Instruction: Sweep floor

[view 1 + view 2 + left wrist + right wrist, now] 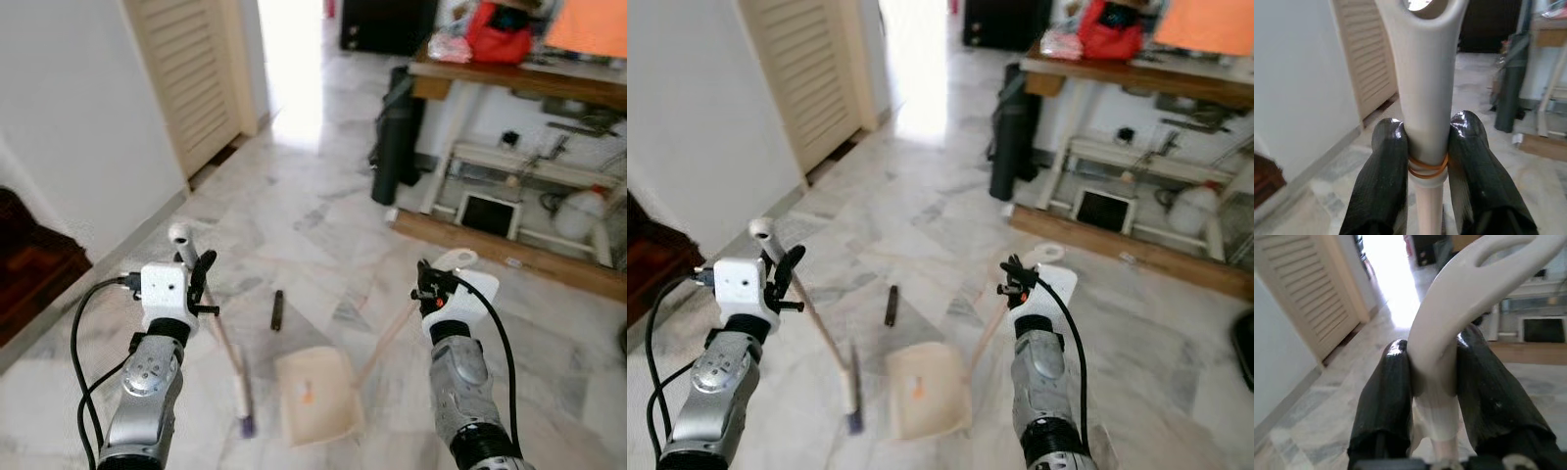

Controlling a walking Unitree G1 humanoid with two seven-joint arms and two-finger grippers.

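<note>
The robot stood on a grey-veined marble floor (pixel 313 235) and held one tool in each arm. The left gripper (pixel 1425 147) was closed on the white handle of the broom (pixel 217 318); in the left wrist view both black fingers (pixel 1383 181) pressed against the handle just above an orange rubber band (pixel 1426 166). From this grip the broom stick ran down toward 5 o'clock, and its dark purple head touched the floor at about 6 o'clock of the scene.

The right gripper (pixel 1435 382) was clamped on the pale handle of the dustpan (pixel 313 392), close under the loop at the handle's top end. The handle sloped down toward 7 o'clock from that gripper. The cream pan lay flat on the floor just beside the broom head, at its 3 o'clock side, and it had a small orange mark in the middle.

A small dark stick-like object (pixel 277 308) lay on the floor between the two arms, at 12 o'clock from the dustpan and apart from it.

At 10 o'clock there was a louvred cream door (pixel 191 78). At 2 o'clock a wooden table (pixel 509 78) carried a red bag (pixel 500 31), and a dark rolled bag (pixel 397 137) leaned beside its white leg.
</note>
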